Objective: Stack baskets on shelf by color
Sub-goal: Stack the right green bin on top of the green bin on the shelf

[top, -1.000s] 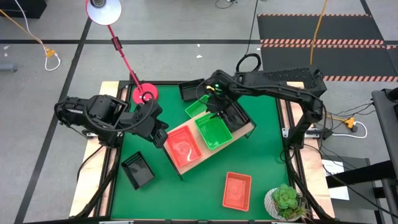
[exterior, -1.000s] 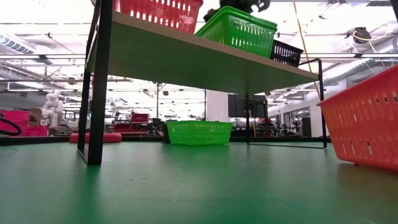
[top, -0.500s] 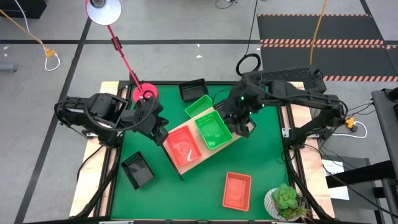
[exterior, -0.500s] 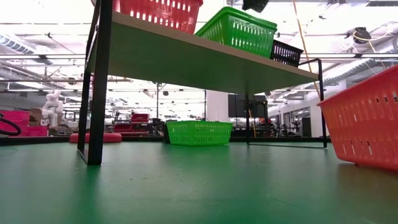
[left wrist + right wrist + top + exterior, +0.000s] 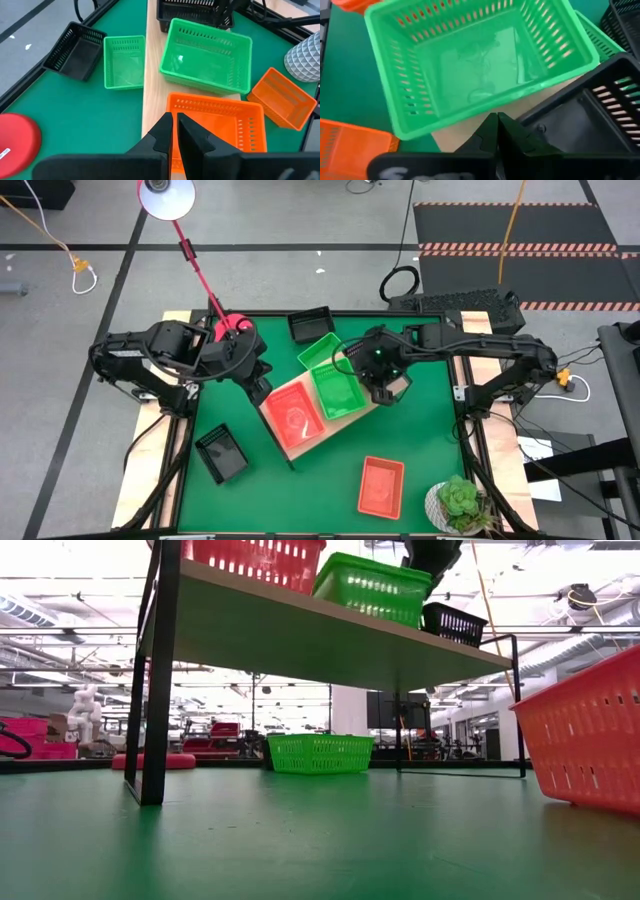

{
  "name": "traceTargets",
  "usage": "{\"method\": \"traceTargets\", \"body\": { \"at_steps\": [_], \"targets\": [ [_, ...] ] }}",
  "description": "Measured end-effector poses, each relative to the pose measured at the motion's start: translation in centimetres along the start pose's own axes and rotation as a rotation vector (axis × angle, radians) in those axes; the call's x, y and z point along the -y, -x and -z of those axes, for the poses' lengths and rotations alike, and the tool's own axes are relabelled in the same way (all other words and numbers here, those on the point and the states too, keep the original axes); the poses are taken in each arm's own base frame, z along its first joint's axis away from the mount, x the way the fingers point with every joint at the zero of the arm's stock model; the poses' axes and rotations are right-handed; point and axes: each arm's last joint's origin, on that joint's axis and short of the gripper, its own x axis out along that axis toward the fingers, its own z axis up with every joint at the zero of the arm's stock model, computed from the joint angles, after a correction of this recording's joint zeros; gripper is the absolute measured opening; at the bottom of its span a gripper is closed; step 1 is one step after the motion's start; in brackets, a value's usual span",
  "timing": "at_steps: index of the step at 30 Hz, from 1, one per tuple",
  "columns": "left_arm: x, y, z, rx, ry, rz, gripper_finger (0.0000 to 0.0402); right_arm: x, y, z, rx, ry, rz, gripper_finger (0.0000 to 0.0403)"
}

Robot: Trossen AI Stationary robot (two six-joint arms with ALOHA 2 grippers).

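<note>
The right gripper (image 5: 496, 120) has moved off the shelf's (image 5: 352, 412) green basket (image 5: 338, 391) to the black basket (image 5: 580, 115) beside it. Its jaws have snapped shut, seemingly empty. The left gripper (image 5: 173, 125), jaws narrow, hovers over the orange basket (image 5: 296, 416) at the shelf's other end.

Green basket (image 5: 475, 60): glossy moulded plastic, slotted walls, smooth floor with glare patches. Orange-red basket (image 5: 215, 125): same plastic, glossy, perforated sides. Black basket (image 5: 585, 117): plastic, duller sheen, slotted wall. Shelf (image 5: 155, 85): light wood board, matt, smooth; frame (image 5: 160, 670) thin, black, looks like metal, satin. Surface (image 5: 300, 840): green covering, matt, faintly reflective at low angle. Right pincer (image 5: 497, 131) and left pincer (image 5: 175, 132): dark fingers, matt, smooth. Plant pot (image 5: 305, 60): white, ribbed texture.
</note>
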Motion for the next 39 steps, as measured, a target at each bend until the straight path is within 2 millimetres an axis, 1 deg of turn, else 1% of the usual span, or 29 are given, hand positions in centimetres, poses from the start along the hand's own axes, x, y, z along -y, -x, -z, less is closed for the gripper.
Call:
{"method": "traceTargets", "body": {
  "at_steps": [11,19,21,27,34,37,39],
  "targets": [
    [0.0,0.0,0.0,0.002,-0.004,0.002,0.0026,0.0,-0.2,-0.5,0.054,0.008,-0.002,0.0001],
    [-0.4,-0.2,-0.5,0.018,0.017,-0.006,0.0026,0.3,-0.2,-0.5,0.056,0.011,0.033,0.0001],
    [-0.5,-0.3,-0.6,0.019,0.022,-0.01,0.0026,0.5,-0.5,-0.7,0.057,0.015,0.036,0.0001],
    [-0.6,-0.3,-0.7,0.023,0.029,-0.011,0.0026,1.0,-0.9,-1.0,0.067,0.042,0.045,0.0],
    [-0.6,-0.4,-1.0,0.049,0.028,-0.01,0.0026,1.1,-0.8,-1.1,0.084,0.085,0.054,0.0],
    [-0.9,-1.2,-1.7,0.072,0.037,-0.059,0.0026,1.1,-0.6,-1.4,0.116,0.088,0.054,0.0],
    [-1.4,-2.5,-2.5,0.058,0.038,-0.094,0.0026,1.0,-0.1,-1.4,0.145,0.065,0.053,0.0]
  ]
}}
